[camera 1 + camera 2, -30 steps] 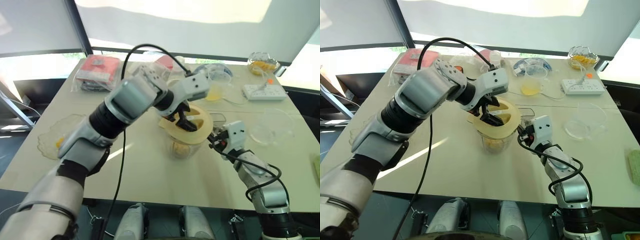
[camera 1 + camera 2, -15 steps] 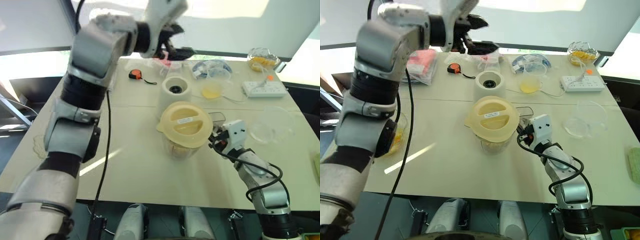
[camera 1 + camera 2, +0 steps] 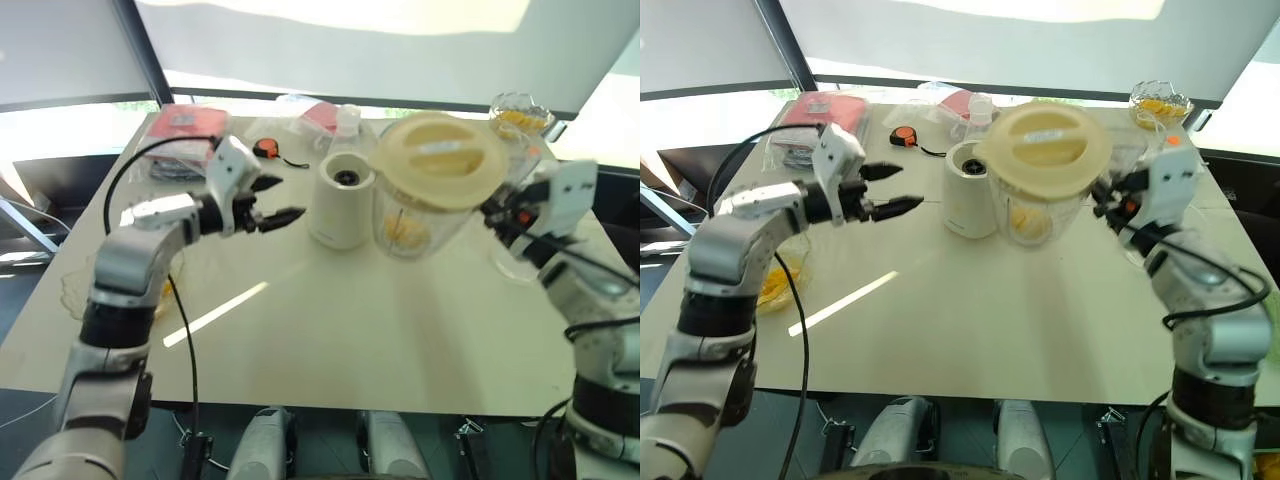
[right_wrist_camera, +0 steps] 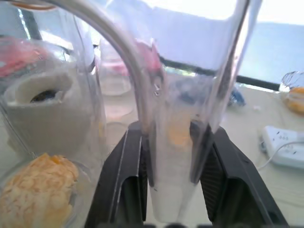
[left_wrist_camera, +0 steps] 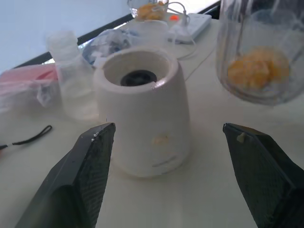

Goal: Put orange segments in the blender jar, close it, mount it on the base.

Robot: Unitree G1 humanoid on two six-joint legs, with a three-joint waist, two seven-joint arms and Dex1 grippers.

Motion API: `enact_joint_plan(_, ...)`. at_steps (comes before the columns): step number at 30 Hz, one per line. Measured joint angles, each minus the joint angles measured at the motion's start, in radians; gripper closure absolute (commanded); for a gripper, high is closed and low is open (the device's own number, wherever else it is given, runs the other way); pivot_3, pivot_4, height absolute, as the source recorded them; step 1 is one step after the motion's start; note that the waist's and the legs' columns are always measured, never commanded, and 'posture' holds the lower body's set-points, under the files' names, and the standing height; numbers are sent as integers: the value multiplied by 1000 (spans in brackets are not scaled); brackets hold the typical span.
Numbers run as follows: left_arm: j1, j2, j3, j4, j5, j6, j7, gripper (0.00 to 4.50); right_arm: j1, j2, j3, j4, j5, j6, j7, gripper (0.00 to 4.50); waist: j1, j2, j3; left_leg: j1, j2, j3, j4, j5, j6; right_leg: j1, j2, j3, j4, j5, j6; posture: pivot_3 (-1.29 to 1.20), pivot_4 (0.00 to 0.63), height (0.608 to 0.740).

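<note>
Right gripper (image 4: 166,156) clamps the jar (image 3: 425,205) by its handle (image 4: 142,95), holding it lidded in the air beside the base (image 3: 340,200), likely ready for mounting. Segments (image 5: 259,71) sit inside. Left gripper (image 3: 885,190) hangs wide apart, empty, facing the base.

No readable text; a white label on the blender jar (image 3: 430,190) lid, its print illegible.

The right pincer (image 4: 166,180) has lifted the blender jar (image 3: 425,205) off the table (image 3: 330,330).
</note>
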Motion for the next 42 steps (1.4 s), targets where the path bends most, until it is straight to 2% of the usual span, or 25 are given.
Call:
enact_joint_plan(2, 42, 9, 15, -49, -33, 9, -4, 728, -115, -52, -31, 29, 35, 46, 2, 3586, 2, -1, 1, 0, 0, 0, 0, 0, 0, 1, 0, 0, 0, -1, -2, 0, 150, 740)
enact_joint_plan(6, 86, 4, 43, -102, -99, 26, 8, 728, -352, -98, -3, 180, 39, 75, -1, 3586, 0, -1, 0, 1, 1, 0, 0, 0, 0, 1, 1, -1, 0, -2, -4, 0, 150, 740)
enact_joint_plan(12, 132, -14, 70, -136, -105, 26, 112, 728, -558, -15, 130, 529, -31, 47, -3, 3586, -9, -1, 1, 1, 1, 3, 0, 0, 0, 0, 1, 1, -1, 1, -1, 0, 150, 740)
enact_joint_plan(21, 171, 3, 102, -189, -108, 41, 188, 728, -705, 113, 206, 857, -86, -89, 62, 3586, -1, 0, 2, -1, 0, 2, -10, 3, -5, -4, 0, 0, -1, 1, -1, 0, 150, 740)
enact_joint_plan(42, 170, -7, 94, -202, -120, 46, 271, 728, -758, 195, 263, 1088, -214, -274, 119, 3586, -7, 0, 2, 0, 0, 2, -12, 5, -9, -5, 1, 0, -2, 1, -1, 0, 150, 740)
